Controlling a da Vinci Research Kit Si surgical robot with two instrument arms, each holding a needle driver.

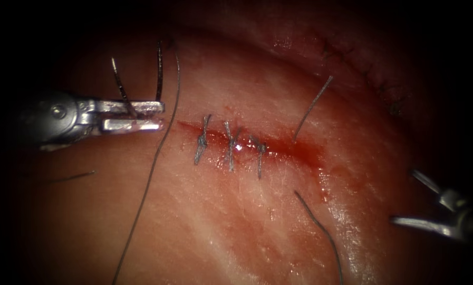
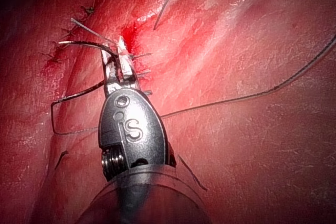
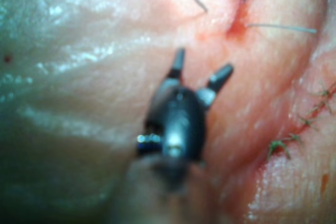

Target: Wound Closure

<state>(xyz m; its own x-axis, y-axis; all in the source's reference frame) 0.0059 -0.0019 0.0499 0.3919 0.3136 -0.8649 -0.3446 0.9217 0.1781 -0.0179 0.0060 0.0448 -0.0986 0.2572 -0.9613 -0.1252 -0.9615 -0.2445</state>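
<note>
The tissue (image 1: 220, 221) has a cut (image 1: 278, 145) running left to right, with three stitches (image 1: 231, 145) across its left half and red fluid (image 1: 305, 153) at its right end. My left tool (image 1: 160, 116) lies just past the cut's left end, shut on the curved needle (image 1: 158, 74) at about mid-curve. Both needle ends rise above the jaws, clear of the tissue. In the left wrist view the needle (image 2: 84, 43) crosses the left tool (image 2: 118, 59). Thread (image 1: 151, 174) trails down from there. My right tool (image 1: 405, 198) waits open and holds nothing; its jaws stand spread in the right wrist view (image 3: 200, 69).
Two loose thread ends lie by the cut's right part, one above it (image 1: 312, 105) and one below it (image 1: 320, 227). An older sutured line (image 1: 363, 63) runs along the ridge at the upper right. A short thread piece (image 1: 73, 177) lies below the left tool.
</note>
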